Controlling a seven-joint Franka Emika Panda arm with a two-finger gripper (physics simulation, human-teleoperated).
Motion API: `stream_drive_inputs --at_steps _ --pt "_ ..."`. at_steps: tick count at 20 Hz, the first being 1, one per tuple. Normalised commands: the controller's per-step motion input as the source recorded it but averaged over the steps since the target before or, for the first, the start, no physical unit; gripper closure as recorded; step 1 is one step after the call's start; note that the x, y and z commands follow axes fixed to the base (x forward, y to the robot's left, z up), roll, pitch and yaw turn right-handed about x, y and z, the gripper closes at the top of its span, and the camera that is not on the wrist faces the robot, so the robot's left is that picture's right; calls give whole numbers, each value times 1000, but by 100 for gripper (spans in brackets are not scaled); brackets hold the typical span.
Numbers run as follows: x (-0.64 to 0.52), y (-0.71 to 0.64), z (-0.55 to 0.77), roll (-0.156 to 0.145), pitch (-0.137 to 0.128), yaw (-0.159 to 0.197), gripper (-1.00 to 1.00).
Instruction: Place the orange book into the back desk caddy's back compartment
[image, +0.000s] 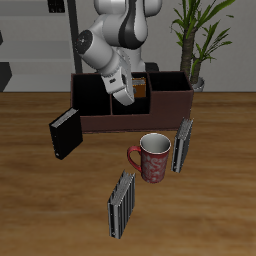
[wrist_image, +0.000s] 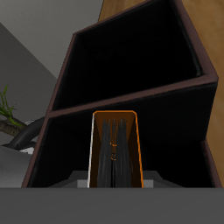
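Note:
My gripper (image: 124, 97) hangs over the middle of the back desk caddy (image: 170, 108), a long dark reddish-brown box at the table's back. It is shut on the orange book (wrist_image: 116, 150), which the wrist view shows end-on, upright, with its orange cover framing the page edges. The book's lower end stands over a black-walled cell (wrist_image: 175, 131); a divider (wrist_image: 131, 98) parts this cell from another black cell (wrist_image: 131, 61) beyond it. In the exterior view a strip of the orange book (image: 143, 87) shows beside the gripper, above the caddy's middle cells. Whether the book touches the cell floor is hidden.
A black book (image: 65, 132) leans by the caddy's end. A red patterned mug (image: 153, 158) stands in front of the caddy. Grey striped books stand beside the mug (image: 183, 145) and near the table's front edge (image: 122, 203). A potted plant (image: 197, 45) stands behind the caddy.

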Motion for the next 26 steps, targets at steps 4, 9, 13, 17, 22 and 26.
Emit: stream_drive_inputs --at_steps 4,9,13,17,22,26 --pt "33 123 -347 10 88 13 100" --pt "5 51 -156 -5 51 -42 100" --pt "9 61 -55 0 26 -31 -100" --pt "24 2 10 -6 0 -10 -100" --pt "31 -19 80 -6 -11 -52 -100" --pt "-31 -28 221 -4 -37 -71 -100"
